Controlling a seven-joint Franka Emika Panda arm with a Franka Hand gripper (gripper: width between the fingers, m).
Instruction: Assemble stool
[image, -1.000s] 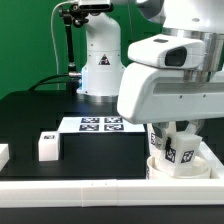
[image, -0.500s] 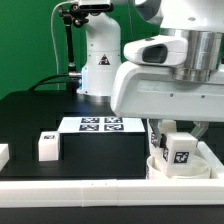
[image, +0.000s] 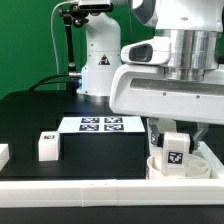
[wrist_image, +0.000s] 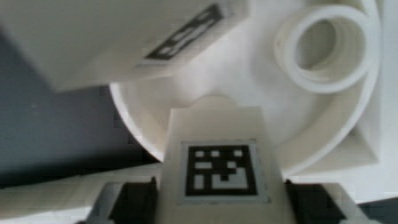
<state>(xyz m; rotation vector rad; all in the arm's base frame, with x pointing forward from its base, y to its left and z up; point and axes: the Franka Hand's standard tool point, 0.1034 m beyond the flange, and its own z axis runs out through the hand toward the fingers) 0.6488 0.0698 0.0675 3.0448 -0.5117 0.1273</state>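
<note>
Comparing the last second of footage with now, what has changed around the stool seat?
The claw has twisted about its upright axis over the seat, turning the held leg with it, so the leg's tag now faces the exterior camera more squarely. The claw stayed shut on that leg and let nothing go. The seat, the loose leg and the marker board stayed put.

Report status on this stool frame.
End effector shut on leg. Leg low over seat, empty socket beside it. Second leg crowding close.
</note>
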